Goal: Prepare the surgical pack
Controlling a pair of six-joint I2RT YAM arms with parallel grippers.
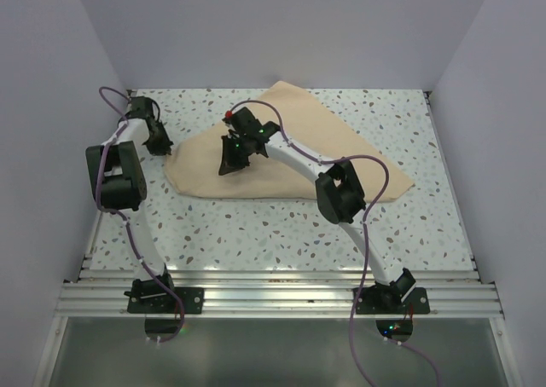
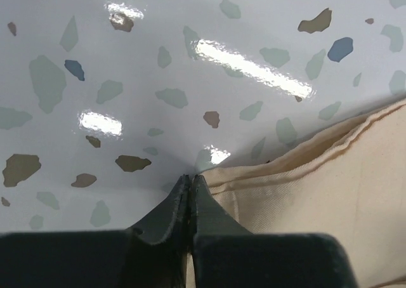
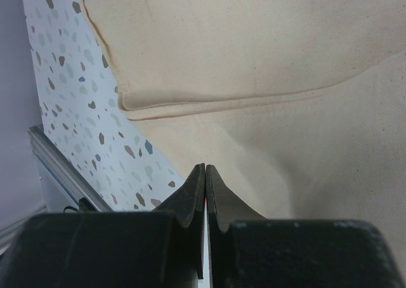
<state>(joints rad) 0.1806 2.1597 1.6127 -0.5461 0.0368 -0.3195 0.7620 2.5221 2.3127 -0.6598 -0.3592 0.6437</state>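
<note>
Beige cloth point(image 2: 330, 186) edge at left hand point(image 2: 190, 179)

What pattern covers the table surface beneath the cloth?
The table is white with scattered grey, brown and blue flecks, clearest in the left wrist view.

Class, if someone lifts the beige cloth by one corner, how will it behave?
The beige cloth probably flops: it lies flat in soft folded layers. It seems light; the fabric looks thin at its hem. Pushed, it would likely bunch, though the glossy table might let it slide.
</note>
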